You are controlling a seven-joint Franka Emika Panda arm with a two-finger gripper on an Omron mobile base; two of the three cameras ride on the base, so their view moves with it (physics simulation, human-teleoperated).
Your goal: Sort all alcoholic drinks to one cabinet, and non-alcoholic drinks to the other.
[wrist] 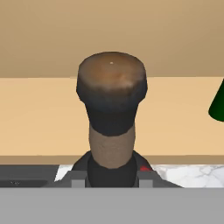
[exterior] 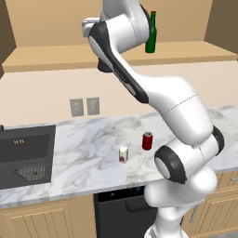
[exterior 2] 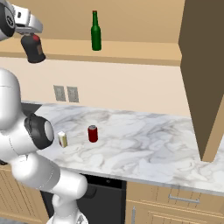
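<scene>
Black round-bellied bottle [exterior 2: 33, 49] hangs level with the open cabinet's shelf [exterior 2: 131, 50], near the green bottle [exterior 2: 96, 31] — fingers [wrist: 111, 175] clamped on its thin neck — likely bottom-heavy, slick, breakable, so grip high.

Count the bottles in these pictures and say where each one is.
2: a green bottle standing on the open cupboard's shelf, and a black bottle held in the pincer nearby.
</scene>
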